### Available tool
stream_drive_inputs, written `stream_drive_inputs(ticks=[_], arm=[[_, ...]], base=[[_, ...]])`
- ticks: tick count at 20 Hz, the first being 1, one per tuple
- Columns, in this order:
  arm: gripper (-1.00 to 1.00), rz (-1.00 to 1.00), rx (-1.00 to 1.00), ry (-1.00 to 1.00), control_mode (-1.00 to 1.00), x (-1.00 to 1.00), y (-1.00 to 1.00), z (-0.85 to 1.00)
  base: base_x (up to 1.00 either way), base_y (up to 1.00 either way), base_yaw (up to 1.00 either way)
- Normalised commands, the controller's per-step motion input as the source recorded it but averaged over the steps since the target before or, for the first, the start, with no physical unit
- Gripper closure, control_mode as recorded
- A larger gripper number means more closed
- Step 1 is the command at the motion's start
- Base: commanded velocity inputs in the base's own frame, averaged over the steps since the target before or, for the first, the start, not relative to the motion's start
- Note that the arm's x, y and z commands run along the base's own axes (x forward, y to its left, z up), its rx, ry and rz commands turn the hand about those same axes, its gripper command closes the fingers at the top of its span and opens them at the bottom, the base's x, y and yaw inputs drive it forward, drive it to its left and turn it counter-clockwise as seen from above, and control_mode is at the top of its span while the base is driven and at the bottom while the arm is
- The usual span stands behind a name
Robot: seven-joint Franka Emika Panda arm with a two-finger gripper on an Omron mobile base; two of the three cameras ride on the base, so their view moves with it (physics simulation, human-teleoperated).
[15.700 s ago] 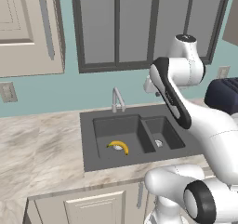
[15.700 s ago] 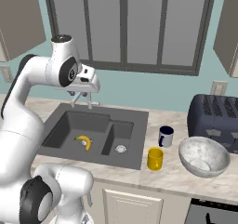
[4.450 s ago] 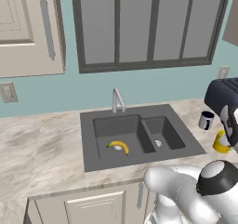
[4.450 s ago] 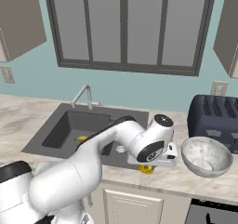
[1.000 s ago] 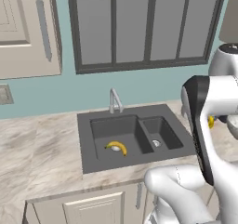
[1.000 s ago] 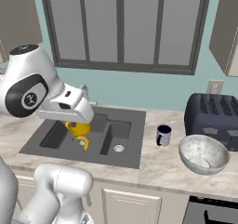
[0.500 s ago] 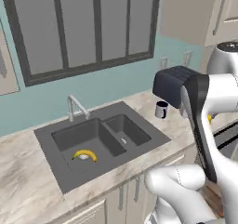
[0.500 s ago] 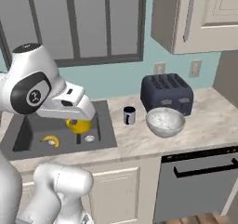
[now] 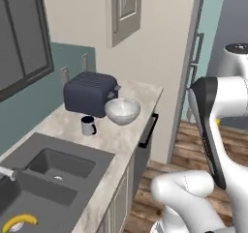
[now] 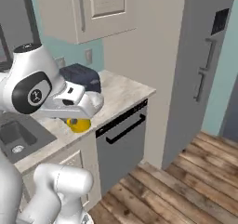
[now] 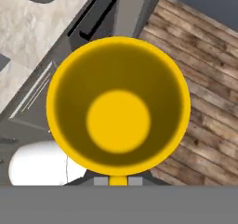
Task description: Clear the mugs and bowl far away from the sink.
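My gripper (image 10: 78, 118) is shut on the yellow mug (image 10: 79, 124) and holds it in the air at the counter's front edge, above the dishwasher's left end. In the hand view the yellow mug (image 11: 118, 109) shows open side up, over the counter edge and the wooden floor. The pale mug with a dark rim (image 9: 88, 125) stands on the counter just right of the sink (image 9: 46, 171). The whitish bowl (image 9: 122, 110) sits beside the dark blue toaster (image 9: 90, 94), farther right. The sink's corner (image 10: 14, 134) lies left of the arm.
A banana (image 9: 19, 222) lies in the left basin. Below the counter's right end is a dishwasher (image 10: 122, 146) with a dark handle. A tall grey fridge (image 10: 204, 65) stands to its right, past bare marble counter (image 10: 122, 92). Wooden floor (image 10: 186, 190) spreads in front.
The whole picture has slid left as the base turned right: the sink went to the left edge, and the dishwasher, fridge and floor came into view. The yellow mug stays held.
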Motion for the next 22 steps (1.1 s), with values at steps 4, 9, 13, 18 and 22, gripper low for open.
stream_drive_inputs(ticks=[4, 9, 13, 18, 22], arm=[[1.0, 0.0, 0.0, 0.0, 1.0, 0.0, 0.0, 0.0], [1.0, 0.0, 0.0, 0.0, 1.0, 0.0, 0.0, 0.0], [1.0, 0.0, 0.0, 0.0, 1.0, 0.0, 0.0, 0.0], [1.0, 0.0, 0.0, 0.0, 1.0, 0.0, 0.0, 0.0], [1.0, 0.0, 0.0, 0.0, 1.0, 0.0, 0.0, 0.0]], base=[[0.0, 0.0, -1.0], [0.0, 0.0, -0.98], [0.0, -0.19, -0.88], [0.0, -0.21, -0.87], [0.0, -0.17, -0.87]])
